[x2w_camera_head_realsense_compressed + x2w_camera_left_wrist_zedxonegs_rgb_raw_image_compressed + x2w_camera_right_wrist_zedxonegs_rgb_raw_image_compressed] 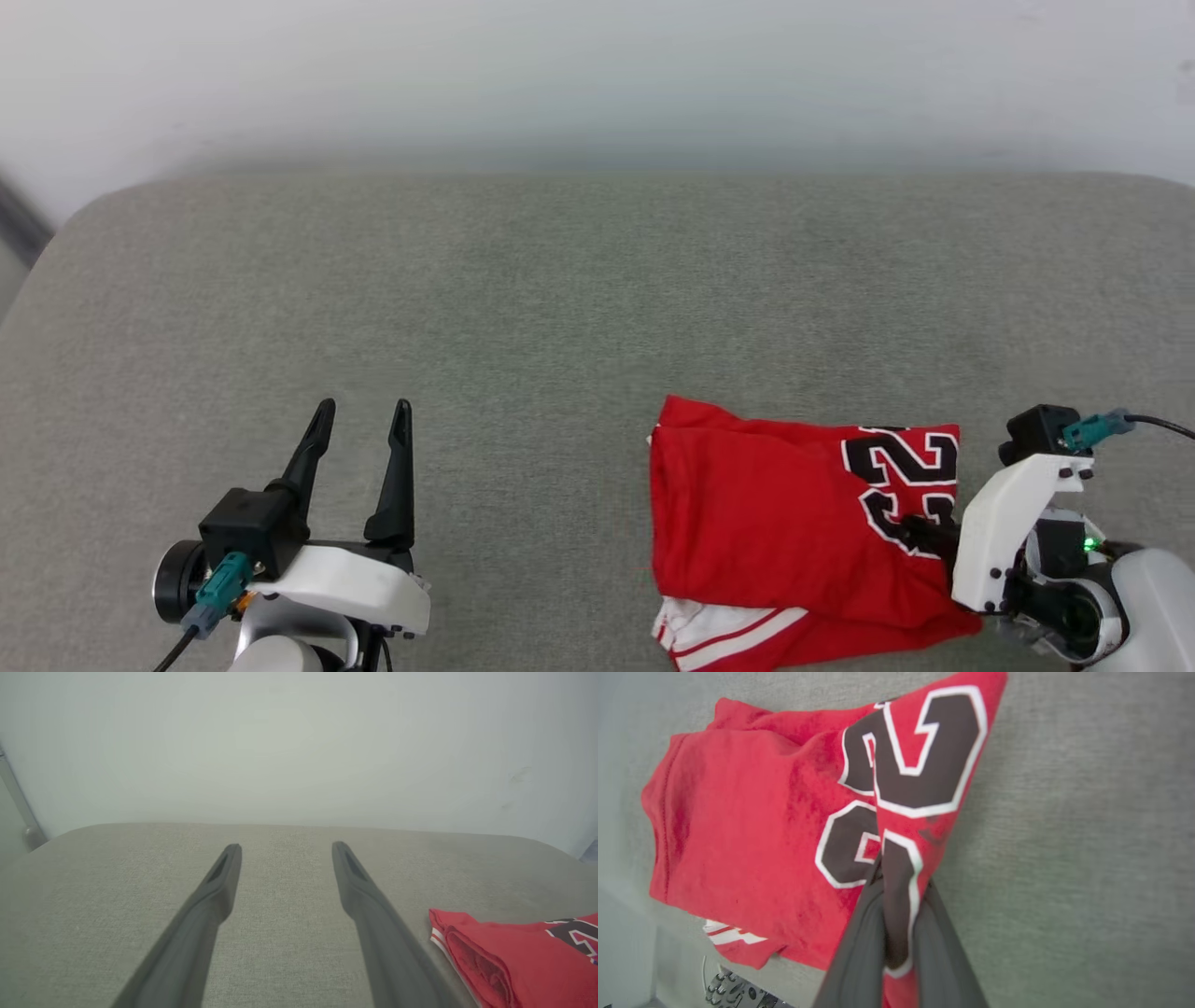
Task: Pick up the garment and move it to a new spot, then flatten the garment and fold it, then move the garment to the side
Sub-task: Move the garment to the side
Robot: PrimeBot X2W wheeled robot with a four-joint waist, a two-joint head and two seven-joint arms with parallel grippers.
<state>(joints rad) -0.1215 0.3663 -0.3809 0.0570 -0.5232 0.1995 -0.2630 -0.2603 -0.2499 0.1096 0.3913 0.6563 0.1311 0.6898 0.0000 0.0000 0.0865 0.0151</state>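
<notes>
The garment [766,523], a red jersey T-shirt with black white-outlined lettering and a striped white sleeve at its near edge, lies folded on the grey fabric surface [560,308] at the lower right. My right gripper [920,534] reaches in from the right and is shut on the garment's lettered right edge. In the right wrist view a ridge of the garment [752,826] is pinched between the fingers of the right gripper [901,879]. My left gripper [364,411] stands open at the lower left, well apart from the cloth, with nothing between its fingers [219,891]. The garment's corner [514,956] shows to its right.
The grey surface has rounded far corners and ends at a pale wall [597,75]. A grey pipe [14,798] runs down the wall at the far left. Bare surface stretches to the left of and beyond the garment.
</notes>
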